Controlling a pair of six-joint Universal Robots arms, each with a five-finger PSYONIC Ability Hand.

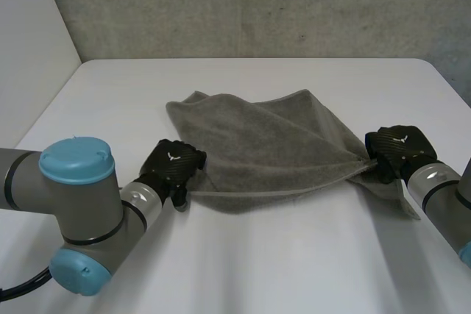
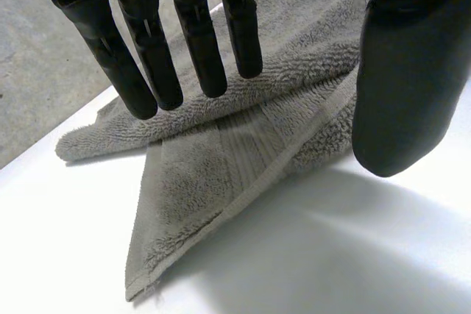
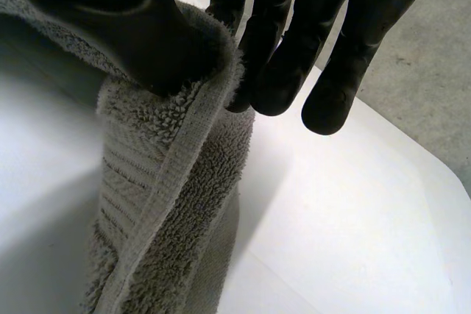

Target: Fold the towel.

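Observation:
A grey towel (image 1: 265,145) lies loosely folded in the middle of the white table (image 1: 294,270). My left hand (image 1: 173,165) is at its near left corner. In the left wrist view its fingers (image 2: 199,42) are straight and spread just above the towel (image 2: 221,159), thumb apart, holding nothing. My right hand (image 1: 397,151) is at the towel's right corner, which is lifted a little off the table. In the right wrist view the thumb (image 3: 147,27) pinches the towel's hemmed edge (image 3: 162,204) against the fingers (image 3: 346,56).
A grey concrete wall (image 1: 257,5) rises behind the table's far edge. Bare white tabletop surrounds the towel on all sides, with the widest stretch at the front between my arms.

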